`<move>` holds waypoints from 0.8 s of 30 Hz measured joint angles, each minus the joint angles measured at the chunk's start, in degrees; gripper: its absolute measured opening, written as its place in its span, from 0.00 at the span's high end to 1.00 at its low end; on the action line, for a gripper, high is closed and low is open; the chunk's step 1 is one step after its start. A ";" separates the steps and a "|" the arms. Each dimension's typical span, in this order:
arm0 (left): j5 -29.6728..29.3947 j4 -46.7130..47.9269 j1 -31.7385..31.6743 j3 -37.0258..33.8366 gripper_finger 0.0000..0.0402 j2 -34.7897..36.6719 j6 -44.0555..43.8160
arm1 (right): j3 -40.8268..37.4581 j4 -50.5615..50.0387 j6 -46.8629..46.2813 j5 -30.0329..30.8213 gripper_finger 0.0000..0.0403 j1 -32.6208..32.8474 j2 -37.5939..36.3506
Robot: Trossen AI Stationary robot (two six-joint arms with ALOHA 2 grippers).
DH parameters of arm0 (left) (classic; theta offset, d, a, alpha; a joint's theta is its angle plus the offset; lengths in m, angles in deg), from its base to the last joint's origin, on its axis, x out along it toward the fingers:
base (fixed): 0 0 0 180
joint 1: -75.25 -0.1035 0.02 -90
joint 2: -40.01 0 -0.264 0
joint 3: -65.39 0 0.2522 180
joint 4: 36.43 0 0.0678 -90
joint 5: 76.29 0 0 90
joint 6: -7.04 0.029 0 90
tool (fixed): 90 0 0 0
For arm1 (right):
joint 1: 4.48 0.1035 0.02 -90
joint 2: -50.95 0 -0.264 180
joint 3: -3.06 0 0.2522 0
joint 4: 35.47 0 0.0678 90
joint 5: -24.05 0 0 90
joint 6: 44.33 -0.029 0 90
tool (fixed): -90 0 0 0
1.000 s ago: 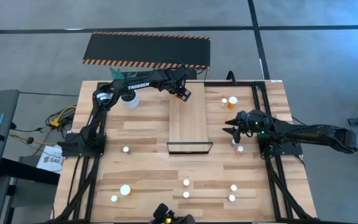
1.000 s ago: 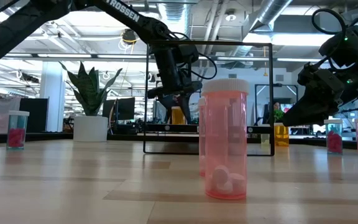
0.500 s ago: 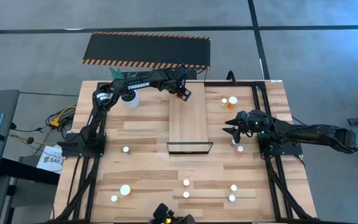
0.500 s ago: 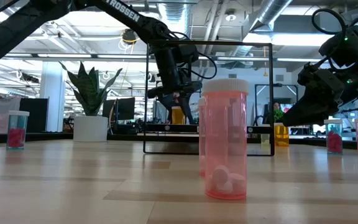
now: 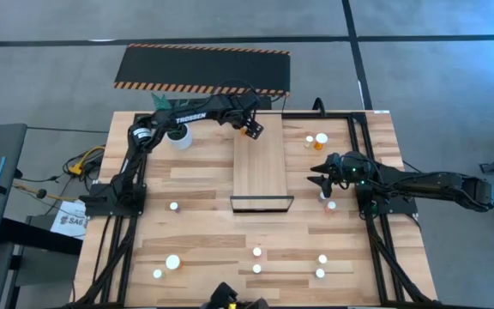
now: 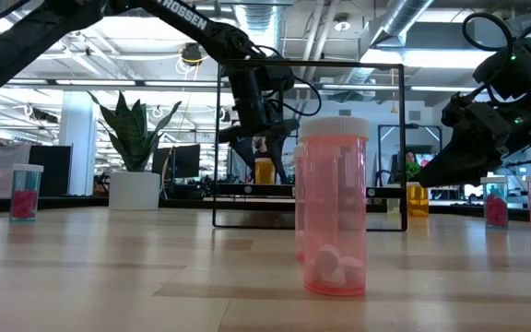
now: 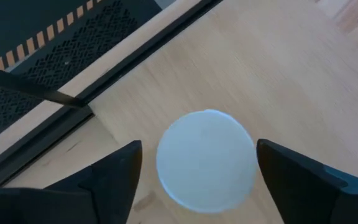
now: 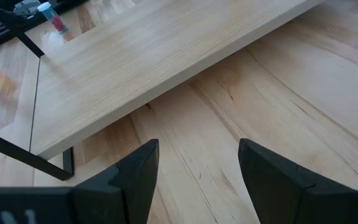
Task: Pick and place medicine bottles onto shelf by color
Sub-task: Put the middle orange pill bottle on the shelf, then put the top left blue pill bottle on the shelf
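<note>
An orange bottle with a white cap [image 7: 205,160] stands upright on the far end of the light-wood shelf [image 5: 260,167]; it also shows in the low view [image 6: 264,171]. My left gripper [image 5: 251,130] hangs open just above it, one finger on either side of the cap, with a gap on both sides. My right gripper [image 5: 316,182] is open and empty, low over the table to the right of the shelf. Several more white-capped bottles stand on the table, two at the far right [image 5: 322,138] and two by my right gripper [image 5: 331,204].
A white pot with a green plant [image 5: 179,137] stands left of the shelf's far end. Several bottles stand along the near edge [image 5: 257,252], one close to the low camera [image 6: 335,207]. The shelf's black frame [image 5: 262,204] stands at its near end.
My left gripper has risen a little from the orange bottle, which stays standing on the shelf's far end and now shows below the fingers in the low view.
</note>
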 joint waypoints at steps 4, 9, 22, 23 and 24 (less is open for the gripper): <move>-0.24 4.70 0.47 3.28 0.21 0.02 0.40 | -0.01 0.00 0.01 -0.02 0.39 0.00 0.00; 1.69 9.84 0.61 7.04 0.20 0.79 2.65 | -0.02 0.00 0.00 -0.02 0.39 0.00 -0.02; -3.66 18.36 3.63 -2.79 0.20 18.91 -5.54 | 0.00 0.00 0.02 -0.02 0.39 0.00 -0.01; -4.44 18.16 4.44 -5.03 0.20 20.57 -7.44 | -0.02 0.02 0.00 -0.02 0.39 0.00 0.00; -4.83 17.69 5.03 -7.44 0.20 22.31 -9.43 | 0.00 -0.04 0.02 -0.02 0.39 0.00 -0.02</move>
